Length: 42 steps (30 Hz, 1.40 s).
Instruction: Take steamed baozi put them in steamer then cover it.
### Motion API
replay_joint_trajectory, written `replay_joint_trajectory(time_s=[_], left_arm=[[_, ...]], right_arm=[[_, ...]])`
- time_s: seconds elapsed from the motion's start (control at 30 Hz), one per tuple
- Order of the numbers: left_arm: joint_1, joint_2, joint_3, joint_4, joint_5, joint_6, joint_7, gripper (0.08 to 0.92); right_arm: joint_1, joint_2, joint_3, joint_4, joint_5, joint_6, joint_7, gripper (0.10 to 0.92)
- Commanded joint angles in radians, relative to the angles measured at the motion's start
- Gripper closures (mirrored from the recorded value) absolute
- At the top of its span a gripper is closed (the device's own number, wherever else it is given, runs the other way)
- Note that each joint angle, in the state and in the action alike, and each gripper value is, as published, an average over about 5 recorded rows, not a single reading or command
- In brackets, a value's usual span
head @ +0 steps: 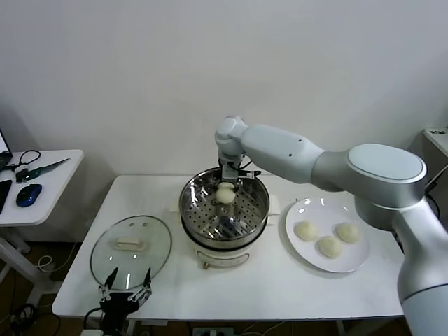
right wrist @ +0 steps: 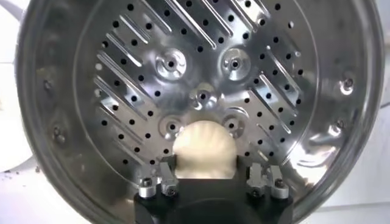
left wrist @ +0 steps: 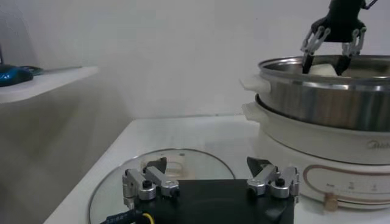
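The right gripper (head: 225,183) is hanging inside the steamer (head: 224,213) near its far rim, jaws standing apart on either side of one steamed baozi (right wrist: 203,150) that is sitting on the perforated tray (right wrist: 201,79), most of which is lying bare. Three more baozi (head: 329,239) are waiting on the white plate (head: 308,255) just right of the steamer. The left gripper (left wrist: 210,179) is idling wide open at the table's (head: 280,287) near edge, over the cover (head: 131,250) lying flat left of the steamer.
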<state>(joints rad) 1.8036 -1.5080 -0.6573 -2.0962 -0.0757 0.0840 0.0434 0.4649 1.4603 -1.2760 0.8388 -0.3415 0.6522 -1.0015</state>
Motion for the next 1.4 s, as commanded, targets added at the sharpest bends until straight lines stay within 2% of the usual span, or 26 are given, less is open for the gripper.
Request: replay_joint_trajectory(time_s=[0.03,0.17,0.33,0.4,0.47,0.53,0.8,0.97,1.13,1.4], left_arm=[[0.0,-0.002,0.0,0.002,0.001,-0.001,-0.001,0.177],[0.003,-0.003,0.0,0.0,0.002,-0.001,-0.002,0.177],[0.007,-0.006,0.003,-0.006,0.005,0.0,-0.002,0.177],[0.009,-0.009,0.005,-0.01,0.007,0.0,-0.002,0.177],[0.011,-0.011,0.007,-0.014,0.009,0.0,-0.001,0.177],[0.013,-0.011,0.008,-0.017,0.009,0.0,-0.001,0.177],[0.004,-0.005,0.007,-0.022,0.011,-0.002,0.005,0.177],[0.0,-0.004,0.005,-0.022,0.012,-0.006,0.004,0.177],[0.007,-0.003,0.001,-0.02,0.012,-0.013,0.003,0.177],[0.006,-0.009,-0.001,-0.006,0.025,-0.016,0.002,0.177]], right_arm=[[0.012,0.007,-0.009,-0.026,0.047,0.006,0.013,0.231],[0.112,-0.039,-0.077,0.054,0.176,0.0,-0.028,0.205],[0.311,-0.169,-0.204,0.213,0.484,-0.057,-0.071,0.203],[0.395,-0.25,-0.284,0.289,0.654,-0.136,-0.085,0.202],[0.477,-0.346,-0.377,0.357,0.835,-0.266,-0.098,0.203],[0.544,-0.444,-0.456,0.409,0.955,-0.413,-0.099,0.203],[0.602,-0.728,-0.699,0.535,0.935,-0.725,-0.007,0.203],[0.454,-0.817,-0.664,0.599,0.967,-0.885,0.098,0.203],[0.218,-0.831,-0.481,0.513,0.929,-0.943,0.159,0.203],[-0.027,-0.744,-0.25,0.366,0.836,-0.941,0.169,0.203]])
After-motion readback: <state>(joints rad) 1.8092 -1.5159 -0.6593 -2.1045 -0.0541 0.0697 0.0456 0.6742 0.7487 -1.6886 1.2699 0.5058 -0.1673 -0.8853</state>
